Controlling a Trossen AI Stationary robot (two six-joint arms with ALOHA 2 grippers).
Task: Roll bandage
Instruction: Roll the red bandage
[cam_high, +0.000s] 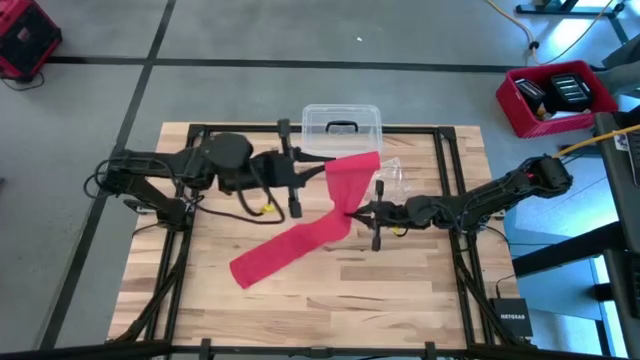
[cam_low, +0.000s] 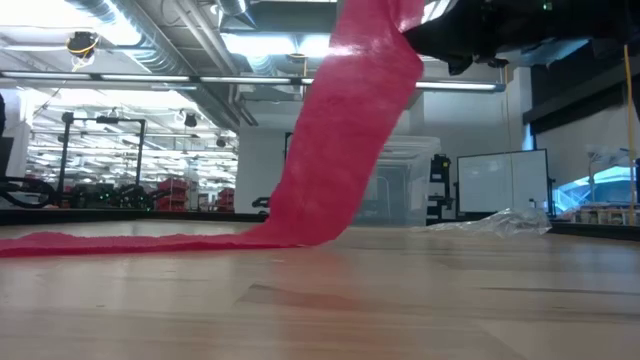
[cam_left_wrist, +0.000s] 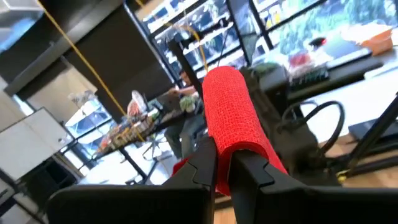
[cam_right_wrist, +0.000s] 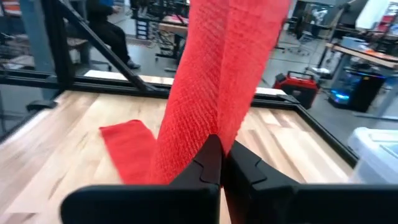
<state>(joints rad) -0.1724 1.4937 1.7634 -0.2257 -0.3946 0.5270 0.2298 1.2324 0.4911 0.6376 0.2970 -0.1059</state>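
The bandage (cam_high: 300, 238) is a long bright red strip. Its upper end is held high over the table's middle, and it slopes down toward the near left, where its free end (cam_high: 250, 268) lies flat on the wood. My left gripper (cam_high: 326, 172) comes level from the table's left and is shut on the upper end. My right gripper (cam_high: 356, 212) comes from the table's right and is shut on the strip lower down. In the low view the bandage (cam_low: 340, 140) rises steeply off the tabletop. My left gripper pinches the bandage's upper end (cam_left_wrist: 231, 155) between its two fingers, reaching in level from the table's left. The strip runs on past the fingers, bends over and hangs clear of the table. My right gripper pinches the strip partway down (cam_right_wrist: 214, 134) between its two fingertips, level from the table's right. Above the fingers the strip rises to the other gripper; beyond them its free end (cam_right_wrist: 127, 149) lies on the table.
A clear plastic box with a dark handle (cam_high: 342, 125) stands at the table's far edge. A crinkled clear wrapper (cam_high: 392, 180) lies just to the right of the strip's upper end. A red bin (cam_high: 555, 95) sits off the table at the far right.
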